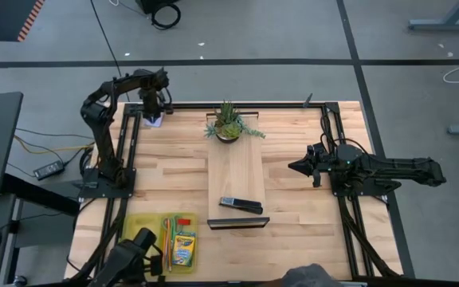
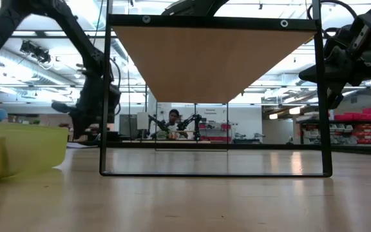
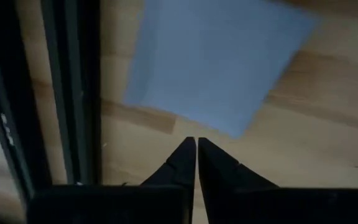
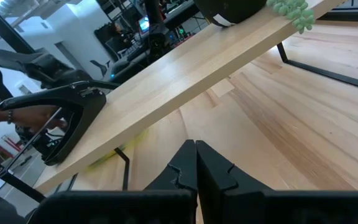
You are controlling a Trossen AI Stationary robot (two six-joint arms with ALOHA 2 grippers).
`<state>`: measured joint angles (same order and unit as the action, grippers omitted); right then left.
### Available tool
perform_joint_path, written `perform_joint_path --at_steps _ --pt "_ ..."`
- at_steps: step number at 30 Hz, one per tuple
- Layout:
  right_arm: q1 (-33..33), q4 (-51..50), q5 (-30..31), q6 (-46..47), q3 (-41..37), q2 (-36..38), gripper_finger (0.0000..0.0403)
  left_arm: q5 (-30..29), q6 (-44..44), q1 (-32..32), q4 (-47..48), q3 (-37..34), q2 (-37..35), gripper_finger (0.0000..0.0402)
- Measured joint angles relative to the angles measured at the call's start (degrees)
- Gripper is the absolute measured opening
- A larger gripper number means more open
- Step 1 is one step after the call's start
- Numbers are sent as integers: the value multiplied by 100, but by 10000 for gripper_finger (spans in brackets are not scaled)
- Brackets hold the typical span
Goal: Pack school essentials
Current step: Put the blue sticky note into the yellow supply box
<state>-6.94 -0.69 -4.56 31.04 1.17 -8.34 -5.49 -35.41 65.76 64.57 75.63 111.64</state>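
left claw (image 3: 196, 155): closed on nothing, poised over the pale blue-white note pad (image 3: 219, 59) at the bench (image 1: 293, 231) far-left corner | right claw (image 4: 196, 158): closed, empty, idle at right | yellow-green crayon box (image 1: 183, 248): in yellow tray (image 1: 134, 225) (near-left, beside pens) | potted plant (image 1: 229, 122): on raised board (image 1: 236, 171)

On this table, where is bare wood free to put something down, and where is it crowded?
Free: the wood between the raised shelf and the right gripper, and between the shelf and the left frame, below the note pad. Crowded: the yellow tray near the front left corner, and the shelf with the plant and stapler.
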Motion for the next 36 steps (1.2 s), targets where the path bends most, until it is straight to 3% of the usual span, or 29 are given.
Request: perform_joint_path --at_steps 13,24,32,36 --pt "-2 -1 0 -2 0 0 6 97 346 -14 549 1023 963 16" --pt "-2 0 0 -2 0 0 6 693 1087 3 1057 1080 1490 12" --pt "-2 0 0 -2 0 0 6 919 1629 -427 1286 1213 1515 11" --pt "0 0 0 -2 0 0 6 1340 1992 -610 1342 1213 1515 8"
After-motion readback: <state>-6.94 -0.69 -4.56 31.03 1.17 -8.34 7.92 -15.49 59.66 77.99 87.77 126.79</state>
